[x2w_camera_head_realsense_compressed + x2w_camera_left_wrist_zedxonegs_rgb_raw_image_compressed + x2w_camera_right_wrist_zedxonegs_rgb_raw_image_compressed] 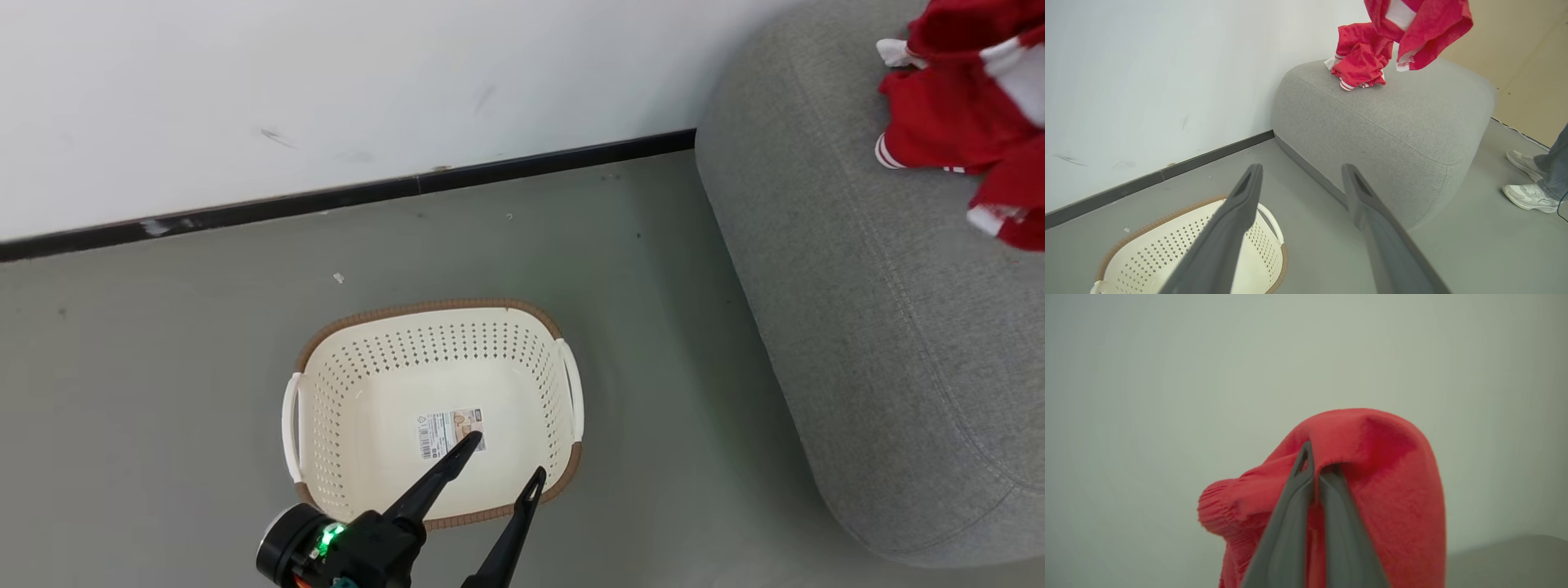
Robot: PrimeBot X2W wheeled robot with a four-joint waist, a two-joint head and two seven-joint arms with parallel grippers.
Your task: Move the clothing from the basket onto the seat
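- Head view: the basket (369, 384) stood on the floor (163, 367) beside the seat (857, 286).
- Left gripper (506, 455) hung above the basket, jaws wide apart.
- Right gripper (1318, 465) had its jaws together, clamped on red clothing (1392, 477) hanging over the seat.
- More clothing lay on the seat.

This looks like a bare, staged corner rather than a lived-in home: a scuffed white wall (326, 82), a black skirting board (326, 198) and a plain grey floor (163, 392). One grey fabric sofa (1392, 122) and a perforated laundry basket (424, 308) stand in for a living room. A thin cable (1515, 130) trails past someone's sneakers (1529, 197), near a beige partition (1515, 49).
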